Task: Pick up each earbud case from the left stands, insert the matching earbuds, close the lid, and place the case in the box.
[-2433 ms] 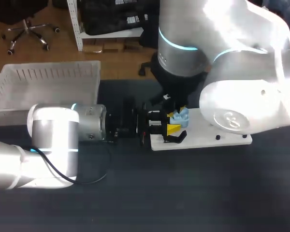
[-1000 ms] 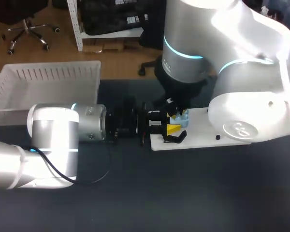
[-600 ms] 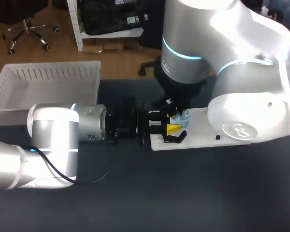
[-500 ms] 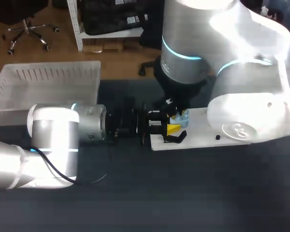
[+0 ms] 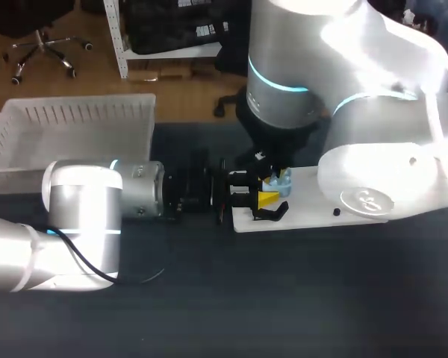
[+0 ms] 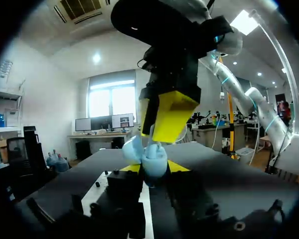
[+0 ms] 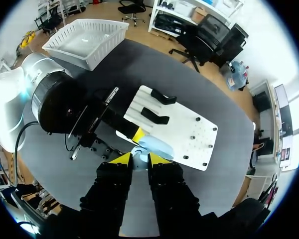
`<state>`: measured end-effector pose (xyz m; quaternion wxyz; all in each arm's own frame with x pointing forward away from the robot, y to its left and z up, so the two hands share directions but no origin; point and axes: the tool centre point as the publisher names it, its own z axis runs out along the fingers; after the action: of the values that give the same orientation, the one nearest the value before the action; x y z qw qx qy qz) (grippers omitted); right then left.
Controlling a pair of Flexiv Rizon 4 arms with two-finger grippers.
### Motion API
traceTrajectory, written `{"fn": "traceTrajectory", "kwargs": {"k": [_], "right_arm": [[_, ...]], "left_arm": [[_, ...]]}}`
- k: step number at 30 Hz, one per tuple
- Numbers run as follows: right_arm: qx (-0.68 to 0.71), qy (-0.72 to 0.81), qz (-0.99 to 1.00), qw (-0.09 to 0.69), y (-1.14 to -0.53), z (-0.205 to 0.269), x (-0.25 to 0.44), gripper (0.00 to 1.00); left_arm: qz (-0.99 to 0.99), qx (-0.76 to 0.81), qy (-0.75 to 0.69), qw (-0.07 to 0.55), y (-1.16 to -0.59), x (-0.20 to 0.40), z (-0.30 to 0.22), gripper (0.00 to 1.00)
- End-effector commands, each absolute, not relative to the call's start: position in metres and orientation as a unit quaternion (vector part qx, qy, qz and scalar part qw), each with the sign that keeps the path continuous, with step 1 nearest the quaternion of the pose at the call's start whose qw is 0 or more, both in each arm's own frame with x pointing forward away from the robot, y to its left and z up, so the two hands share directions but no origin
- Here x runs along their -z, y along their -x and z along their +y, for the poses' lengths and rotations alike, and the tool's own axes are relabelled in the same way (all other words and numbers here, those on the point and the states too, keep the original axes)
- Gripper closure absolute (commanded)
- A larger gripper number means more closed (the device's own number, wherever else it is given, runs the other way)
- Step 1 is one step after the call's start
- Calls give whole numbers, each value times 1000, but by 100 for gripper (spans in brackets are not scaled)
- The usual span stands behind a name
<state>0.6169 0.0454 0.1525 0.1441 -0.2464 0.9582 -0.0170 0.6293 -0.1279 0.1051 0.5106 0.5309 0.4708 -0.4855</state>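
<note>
Two arms meet over the white board (image 5: 325,212) — the white box (image 5: 67,130) stands well apart.
Left gripper (image 6: 154,169) clamps the pale blue earbud case (image 6: 150,157) above the board; right gripper (image 7: 140,158) is at it from above — grip cannot be told.

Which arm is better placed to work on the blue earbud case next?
Probably right. The left gripper is shut on the light blue case, steadying it over the white board; the right gripper is at the case from above, placed to work on it, though its grip cannot be told.
</note>
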Motion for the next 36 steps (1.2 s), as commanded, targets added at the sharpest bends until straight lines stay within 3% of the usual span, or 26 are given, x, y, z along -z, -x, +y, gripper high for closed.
{"fn": "traceTrajectory", "kwargs": {"k": [1,23,24,25,27,32,36], "right_arm": [[18,246,958,144,-618,46,-150,100],[19,251,959,134,-618,45,-144,100],[18,251,959,134,-618,45,-145,88],[11,251,959,131,-618,44,-146,69],[7,251,959,131,-618,44,-148,55],[-10,250,959,136,-614,42,-160,31],[-38,239,960,141,-614,36,-174,25]], "left_arm": [[471,483,-529,514,-627,-104,-128,100],[471,483,-529,514,-627,-104,-128,100],[471,483,-529,514,-627,-104,-128,100],[471,483,-529,514,-627,-104,-128,100],[471,483,-529,514,-627,-104,-128,100],[471,483,-529,514,-627,-104,-128,100],[471,483,-529,514,-627,-104,-128,100]]}}
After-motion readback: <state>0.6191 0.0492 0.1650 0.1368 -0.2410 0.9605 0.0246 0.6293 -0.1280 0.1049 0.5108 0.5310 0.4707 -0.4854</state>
